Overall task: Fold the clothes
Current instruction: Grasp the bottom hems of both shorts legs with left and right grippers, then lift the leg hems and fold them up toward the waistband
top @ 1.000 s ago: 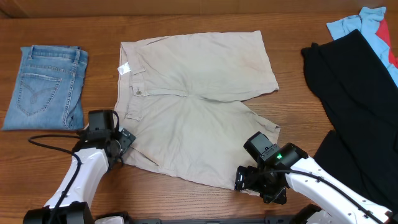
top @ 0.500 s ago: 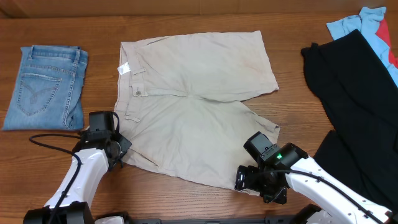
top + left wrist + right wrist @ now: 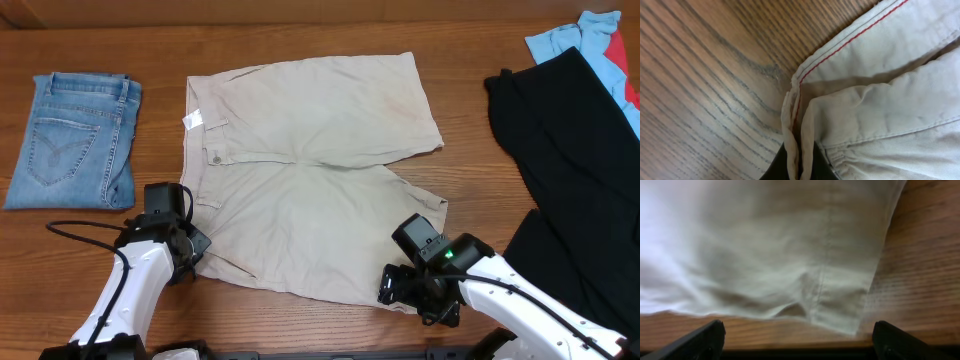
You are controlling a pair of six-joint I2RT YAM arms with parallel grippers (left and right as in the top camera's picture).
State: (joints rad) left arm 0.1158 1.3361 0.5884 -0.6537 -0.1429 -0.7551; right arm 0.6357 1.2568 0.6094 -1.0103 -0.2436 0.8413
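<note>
The left gripper was pinched shut on the near waistband corner of the shorts (red stitching showed at the fold). The right gripper stood wide apart, straddling the near hem. The shorts lay flat on the table, spreading away from both arms, waistband left, legs right, each arm low at its corner.

shorts spread on table | jeans left | black garment right

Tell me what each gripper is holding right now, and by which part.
The left gripper is pinched shut on the khaki shorts at the near waistband corner. The right gripper stands open at the leg hem, holding nothing.
</note>
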